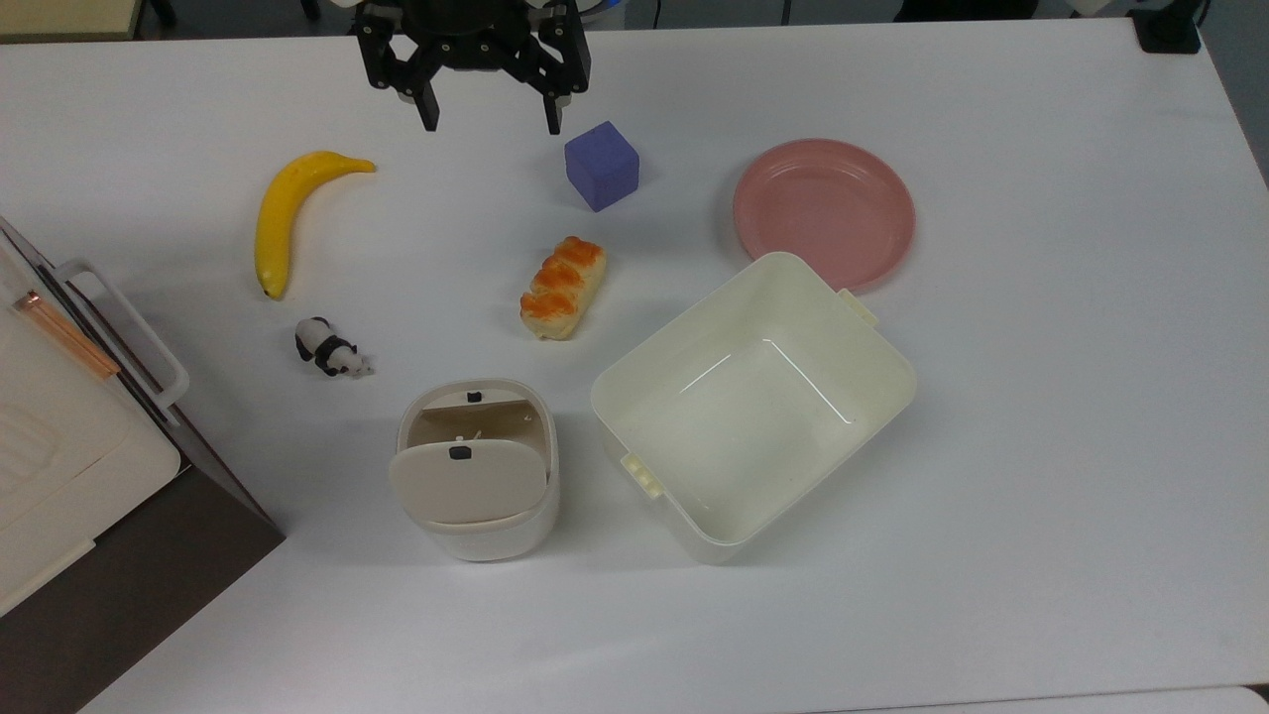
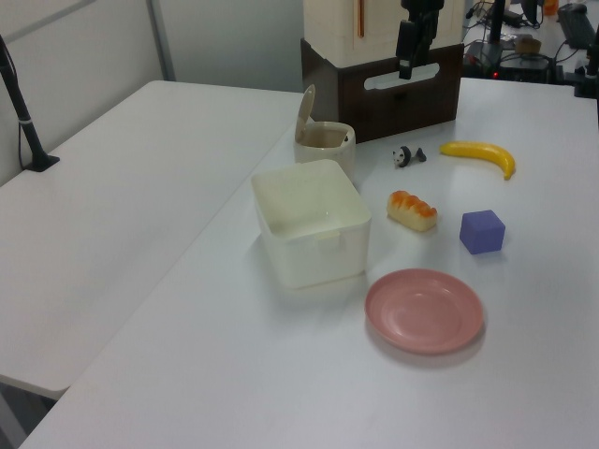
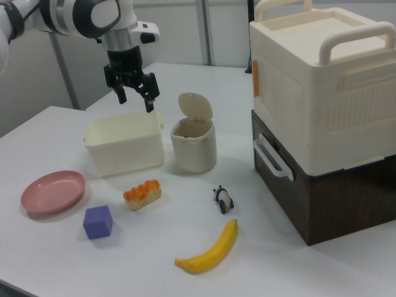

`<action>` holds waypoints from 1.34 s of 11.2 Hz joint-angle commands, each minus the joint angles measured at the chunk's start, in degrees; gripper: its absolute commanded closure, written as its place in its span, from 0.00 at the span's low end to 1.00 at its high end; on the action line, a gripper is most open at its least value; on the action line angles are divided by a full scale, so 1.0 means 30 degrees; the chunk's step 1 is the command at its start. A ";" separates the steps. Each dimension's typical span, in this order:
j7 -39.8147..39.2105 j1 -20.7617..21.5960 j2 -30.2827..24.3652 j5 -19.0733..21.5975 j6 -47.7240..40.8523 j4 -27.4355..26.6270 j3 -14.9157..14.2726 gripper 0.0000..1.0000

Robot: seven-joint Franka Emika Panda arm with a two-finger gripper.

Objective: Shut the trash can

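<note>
Cream-white trash can (image 1: 478, 474) sitting on the table (image 1: 1041, 416), just beside the larger lidless tub (image 1: 753, 397) and near the toy panda (image 1: 330, 349); lid (image 3: 195, 106) standing up on its hinge, leaving the tan inside exposed. Hovering well apart from it, above the table's far edge in the top view between banana (image 1: 288, 213) and purple cube (image 1: 601, 165), gripper (image 1: 489, 111) with fingers spread and holding nothing. Probably needing to push the raised lid down from behind.

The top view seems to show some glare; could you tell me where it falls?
In the top view, thin bright streaks glint on the floor of the large lidless cream plastic tub; the white table looks evenly lit, and soft shadows lie beside the tub.
</note>
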 commanded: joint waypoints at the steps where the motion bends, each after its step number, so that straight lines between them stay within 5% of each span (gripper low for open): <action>1: 0.0364 0.0193 0.0135 -0.0207 0.1352 -0.0091 -0.0202 0.00; 15: 0.0364 0.0134 0.0137 -0.0209 0.1656 -0.0005 -0.0202 0.00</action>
